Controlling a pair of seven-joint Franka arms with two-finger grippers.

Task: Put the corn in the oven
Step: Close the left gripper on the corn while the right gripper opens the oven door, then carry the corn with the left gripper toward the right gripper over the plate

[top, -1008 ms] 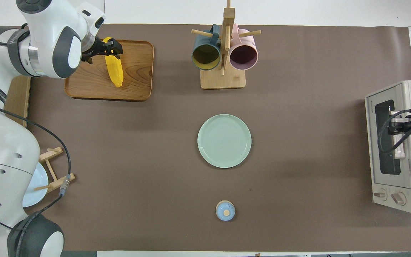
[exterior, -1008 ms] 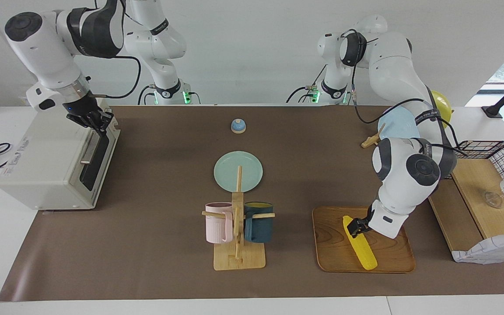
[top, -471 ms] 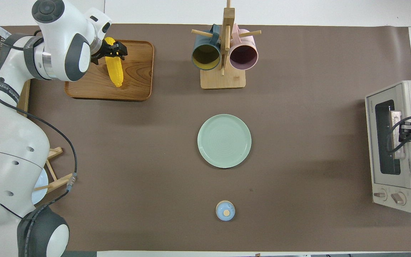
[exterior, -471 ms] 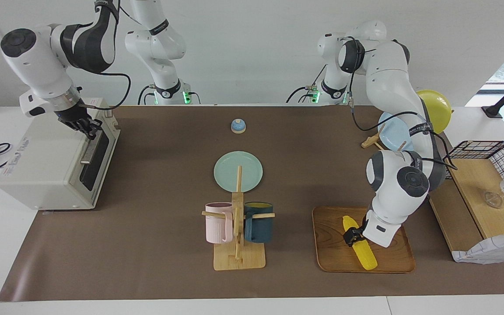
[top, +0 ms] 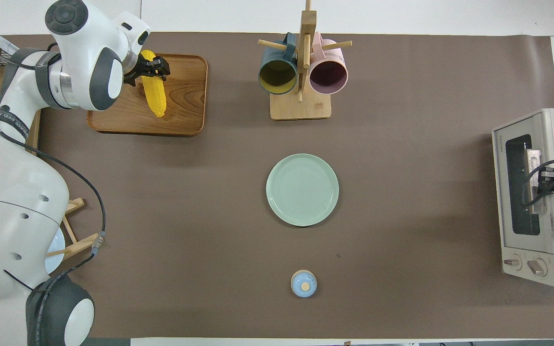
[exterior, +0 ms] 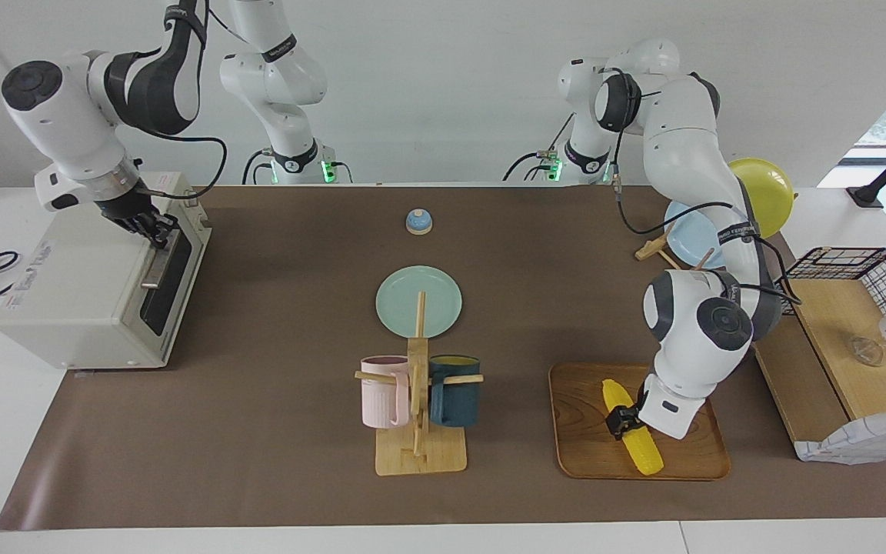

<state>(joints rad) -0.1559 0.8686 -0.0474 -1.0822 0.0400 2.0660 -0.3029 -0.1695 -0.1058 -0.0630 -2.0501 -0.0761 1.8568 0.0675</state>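
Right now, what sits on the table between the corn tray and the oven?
Overhead view: between the wooden tray and the oven stand the mug rack and the green plate.

Left claw (exterior: pixel 621 422) is now lower, down at the corn (exterior: pixel 632 429) on the tray, fingers still wide open around the cob. Right claw (exterior: pixel 152 225) sits shifted along the oven (exterior: pixel 81 285) handle.

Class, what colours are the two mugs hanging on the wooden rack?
One pale pink mug, one dark teal mug with a yellow interior; the overhead view shows it best.

Between the left gripper (exterior: pixel 618 420) and the oven (exterior: pixel 97 285), only the mug rack (exterior: pixel 418 400) and green plate (exterior: pixel 418 301) interrupt bare mat.
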